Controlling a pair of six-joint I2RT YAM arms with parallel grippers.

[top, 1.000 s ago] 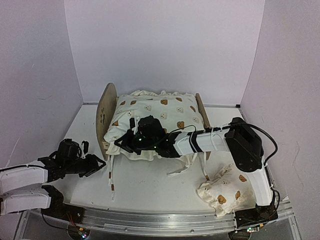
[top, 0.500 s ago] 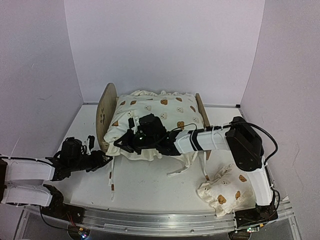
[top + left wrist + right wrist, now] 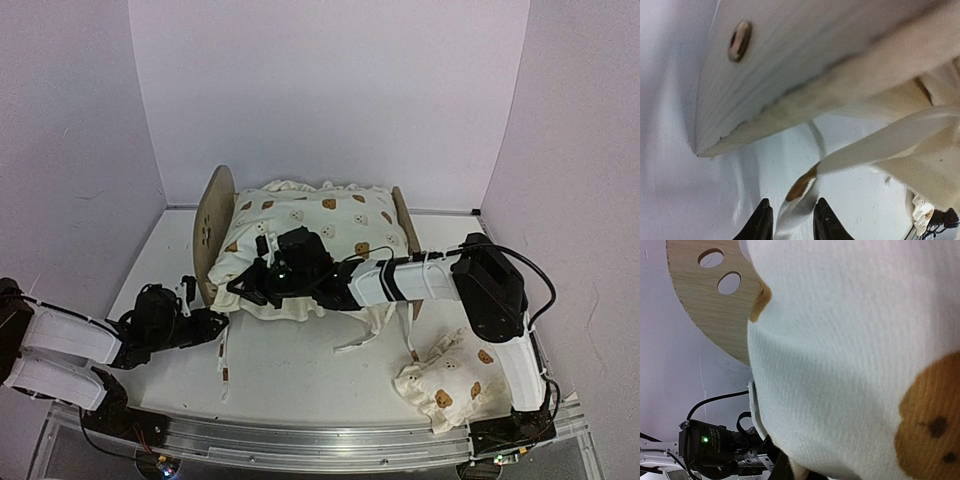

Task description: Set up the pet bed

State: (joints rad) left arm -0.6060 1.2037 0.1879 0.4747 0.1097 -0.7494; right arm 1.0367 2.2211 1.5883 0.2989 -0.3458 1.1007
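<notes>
The pet bed [image 3: 208, 228] stands mid-table, its light-wood headboard on the left and its footboard [image 3: 405, 235] on the right. The cream bear-print cushion [image 3: 325, 225] lies on it. My right gripper [image 3: 243, 284] is at the cushion's near-left corner; cushion fabric [image 3: 850, 365] fills the right wrist view and hides the jaws, with the headboard [image 3: 710, 305] behind. My left gripper [image 3: 212, 322] sits low by that corner. In the left wrist view its fingertips [image 3: 762, 220] stand apart on either side of a cream tie [image 3: 800, 197] with a brown tip, below the headboard [image 3: 790, 65].
A small bear-print pillow [image 3: 447, 385] lies near the right arm's base. More ties [image 3: 365, 335] trail from the cushion's near edge onto the white table. A metal rail [image 3: 320, 445] runs along the table's front edge. Walls close in the left, back and right.
My left arm has swung right and forward to the bed's near-left corner, bringing its fingers around the hanging tie, and its jaws have narrowed. The right arm and cushion have stayed put.
</notes>
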